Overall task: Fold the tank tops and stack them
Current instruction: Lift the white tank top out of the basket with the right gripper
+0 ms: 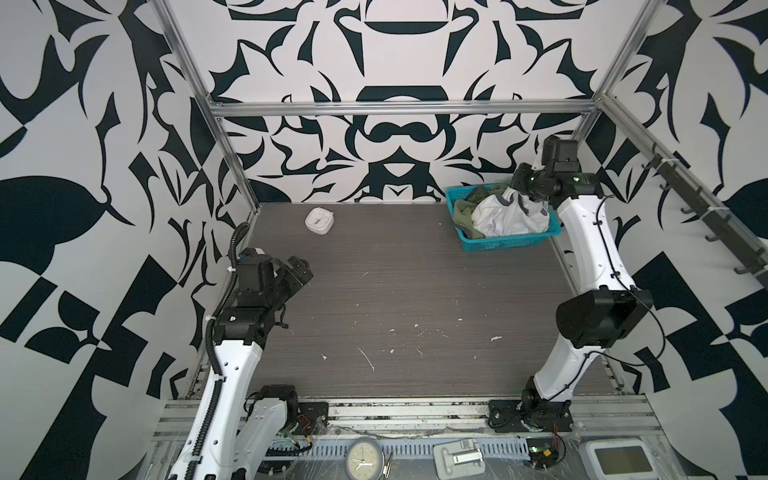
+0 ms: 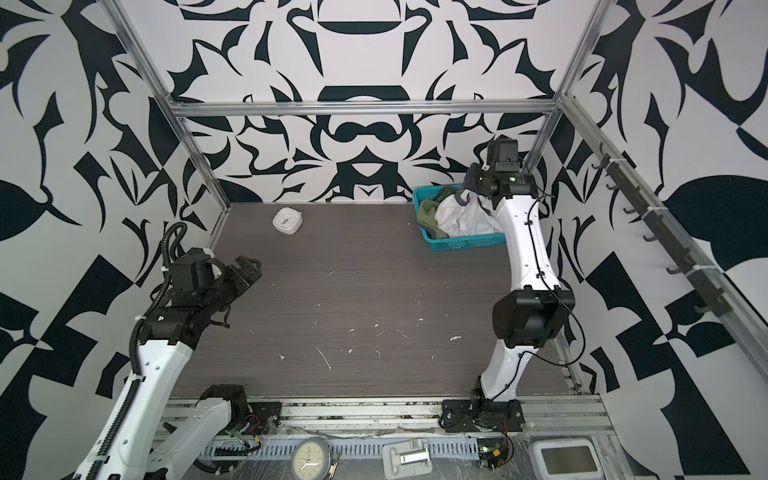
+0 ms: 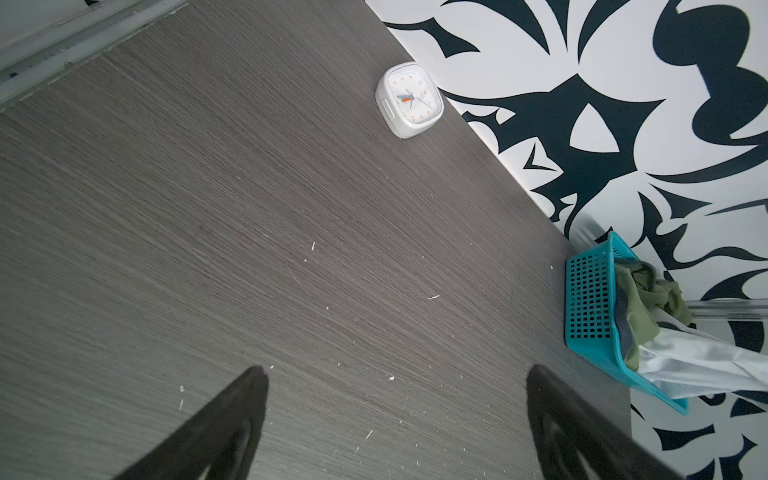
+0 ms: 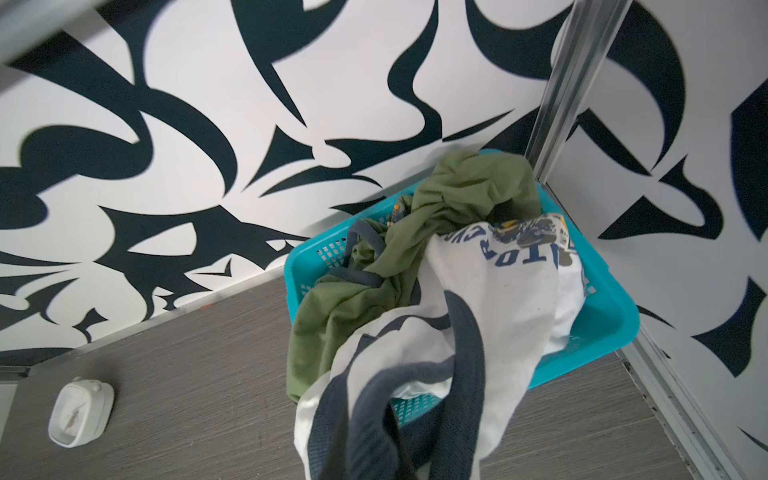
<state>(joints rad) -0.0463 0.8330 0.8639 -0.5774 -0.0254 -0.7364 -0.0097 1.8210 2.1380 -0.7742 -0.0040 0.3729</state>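
Both tank tops sit in the blue basket point(image 1: 498, 244) at the far right corner of the table point(image 1: 395, 291), all bunched up. The white tank top point(image 4: 498, 299) is on top & toward the front. The olive green tank top point(image 4: 457, 195) is crumpled beside & behind it, w/ one part hanging over the basket's rim.

The right gripper point(image 1: 514, 189) is over the basket, pinched tight shut on a bit of the white tank top near its navy trim. The cloth is pulled up in a little peak to it, so it looks held. In the wrist view the cloth hides the fingertips.

The left gripper point(image 3: 397, 370) hangs over the near left side of the table, fingers as wide as they go, holding nothing.

How it will handle, I think: very light, soft, floppy, won't break. It will droop & swing when lifted. It may drag the green one along b/c they look tangled. The pinch is small, so the thin cloth could slip out. Best spots to hold are the thick trim at the straps or neck, or the bottom hem corners, one per gripper, so it hangs flat.

The small white clock point(image 1: 319, 221) is at the back, well apart from the basket, prob. not in the way.
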